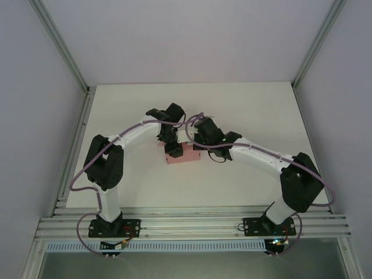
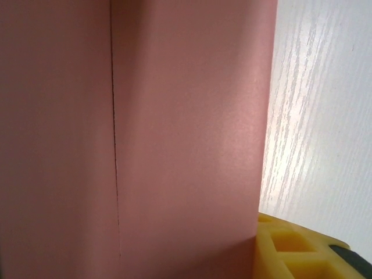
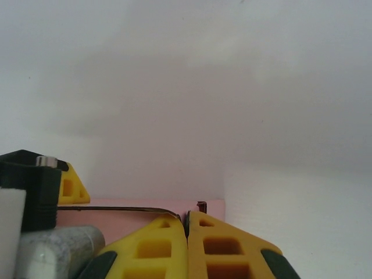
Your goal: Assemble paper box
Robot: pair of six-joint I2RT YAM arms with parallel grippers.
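The pink paper box lies at the middle of the white table, partly folded. Both grippers meet over its far edge. My left gripper points down at the box's left part. In the left wrist view pink card with one vertical crease stands right up against the lens, and a single yellow finger shows against its right edge. My right gripper is shut, its yellow fingertips pinching a thin upright card edge of the box. The left gripper's finger shows beyond it.
Aluminium frame posts and pale walls enclose the table on three sides. A rail carrying both arm bases runs along the near edge. Purple cables hang along both arms.
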